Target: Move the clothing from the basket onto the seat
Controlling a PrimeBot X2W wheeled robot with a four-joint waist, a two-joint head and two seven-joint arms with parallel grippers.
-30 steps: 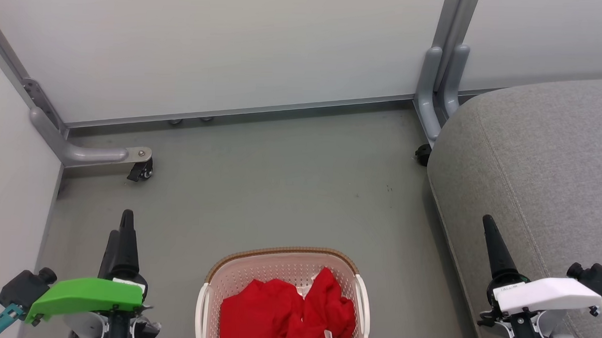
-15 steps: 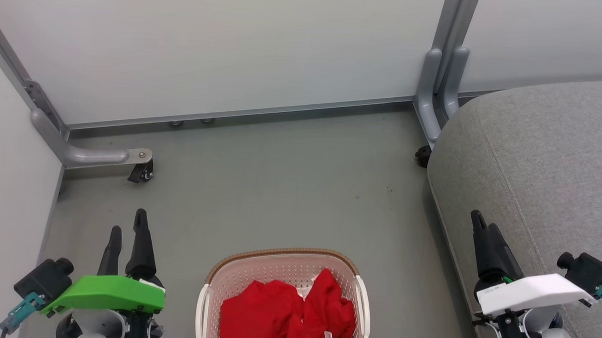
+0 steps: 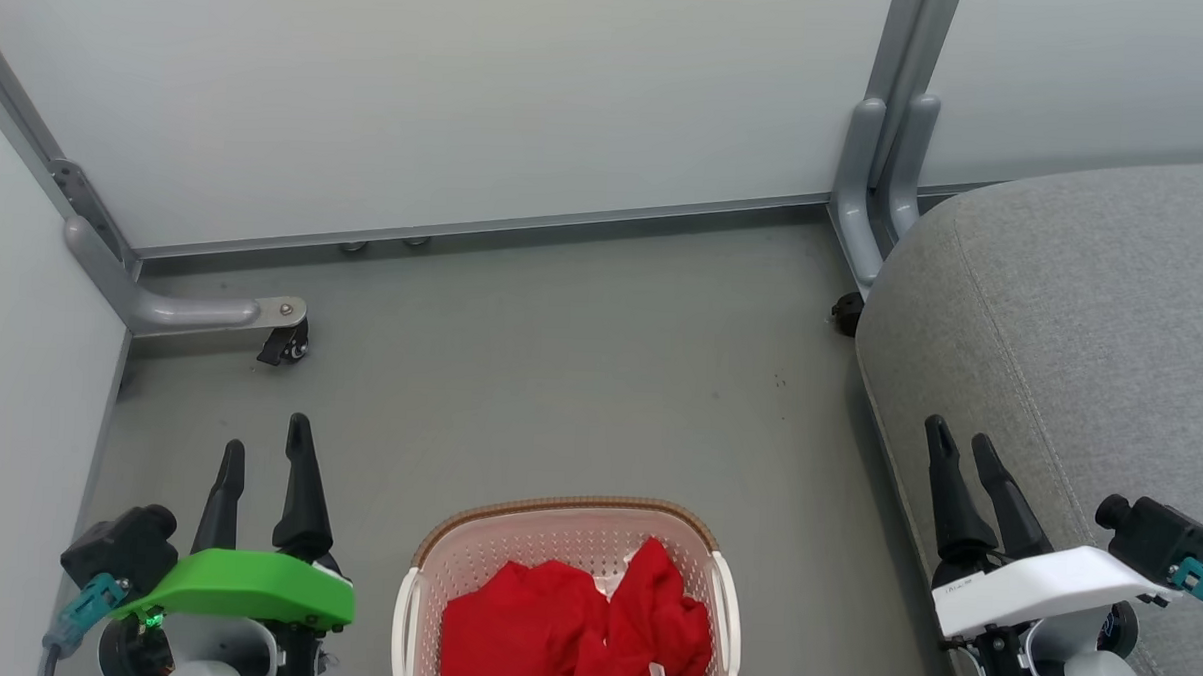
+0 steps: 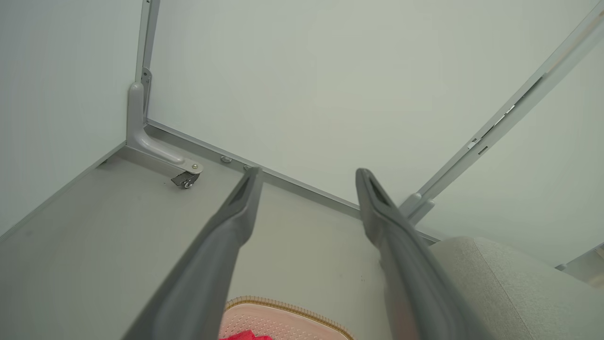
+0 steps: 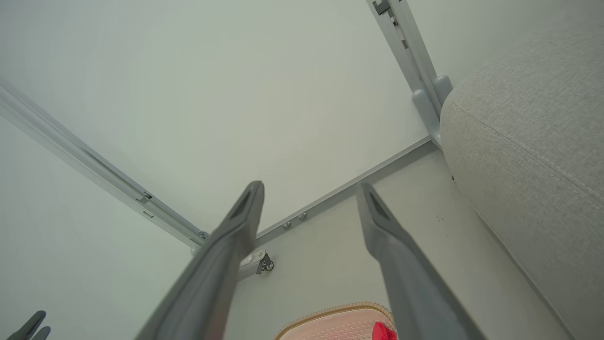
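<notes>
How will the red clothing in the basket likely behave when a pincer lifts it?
The clothing lies crumpled in soft folds, so it will probably hang limp rather than hold shape. Its heaps overlap inside the basket, so lifting one part may drag the rest along. It looks thin, so likely light.

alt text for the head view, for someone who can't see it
A cream perforated basket of crumpled red clothing sits on a grey floor at bottom centre, with a large grey seat to its right. The left gripper and right gripper hover open and empty on either side of it.
</notes>
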